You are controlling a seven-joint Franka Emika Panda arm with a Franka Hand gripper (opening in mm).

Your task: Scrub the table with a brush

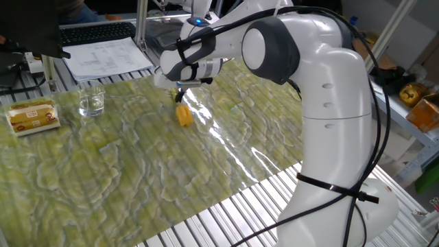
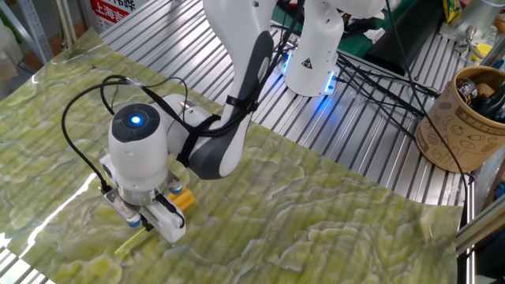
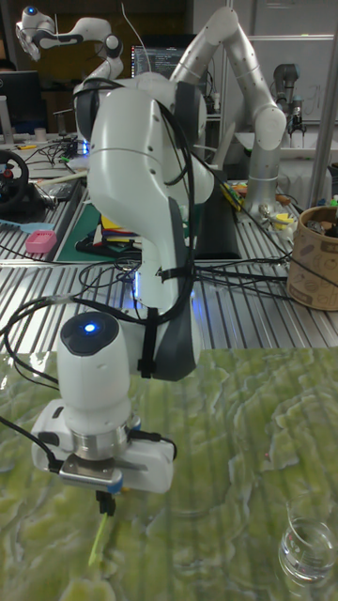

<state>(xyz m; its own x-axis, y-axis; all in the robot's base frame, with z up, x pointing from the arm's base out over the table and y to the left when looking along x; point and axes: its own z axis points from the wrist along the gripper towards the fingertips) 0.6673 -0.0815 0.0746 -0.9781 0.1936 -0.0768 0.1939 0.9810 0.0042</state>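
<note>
A: What sits toward the tabletop's (image 1: 226, 199) left edge?
B: A packet (image 1: 31, 116) and a glass (image 1: 91, 101).
A: And the brush (image 1: 183, 114)?
B: Near the far edge, head down for scrubbing, its handle clamped in the closed pincer (image 1: 181, 95).

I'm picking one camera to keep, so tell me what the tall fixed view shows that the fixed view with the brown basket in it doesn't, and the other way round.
Only the tall view shows the drinking glass. Only the basket view shows the brush's yellow head on the table. Both show the gripper pointing down, the pale brush handle below it, and the blue-lit wrist.
</note>
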